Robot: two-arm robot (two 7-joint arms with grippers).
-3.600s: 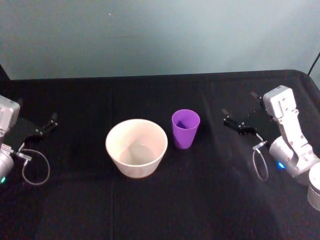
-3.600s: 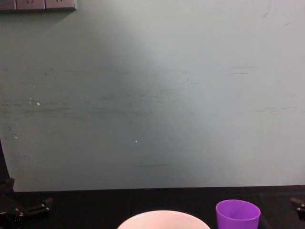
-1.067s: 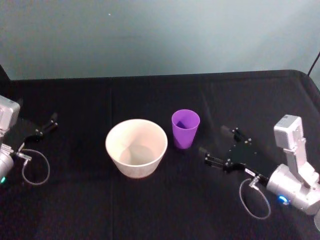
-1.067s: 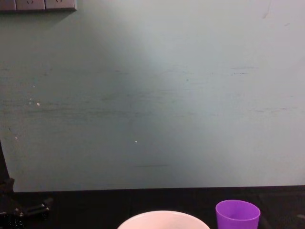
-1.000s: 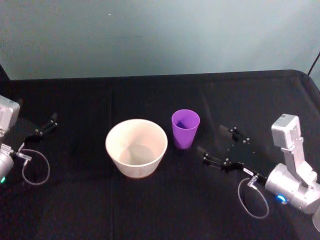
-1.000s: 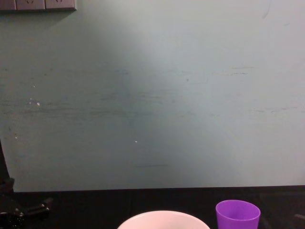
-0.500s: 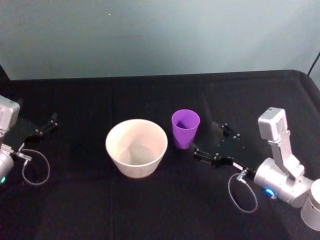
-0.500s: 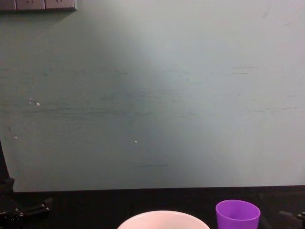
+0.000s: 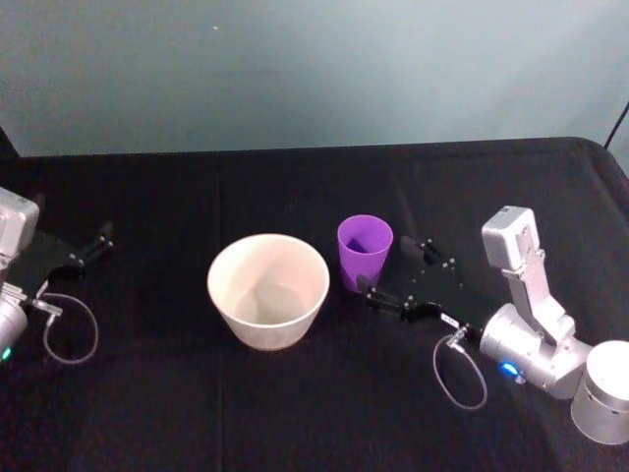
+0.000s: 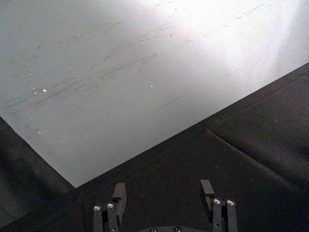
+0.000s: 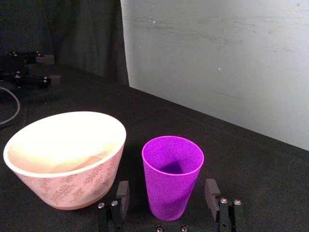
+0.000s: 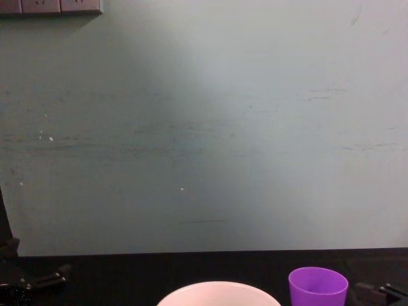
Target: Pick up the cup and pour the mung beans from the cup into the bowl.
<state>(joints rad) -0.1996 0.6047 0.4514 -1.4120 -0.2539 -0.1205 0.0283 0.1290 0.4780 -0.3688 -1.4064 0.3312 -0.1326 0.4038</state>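
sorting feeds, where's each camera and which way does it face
Head: high, looking down at bowl, cup, both arms; right gripper open by the cup, left gripper parked.
Chest: low, facing the wall; cup, bowl rim, gripper tips low.
Left wrist: past its open fingers, table and wall.
Right wrist: past its open fingers, cup ahead, bowl beside it.
Head and right wrist share cup and bowl.

The cup is seen in bright purple, shaded darker inside. The bowl is coloured pale pinkish white, and a faint tan leaf pattern is printed round its outer wall. The table is covered in black. The wall is painted pale grey-green. The right arm is finished in silver-grey, with black fingers.
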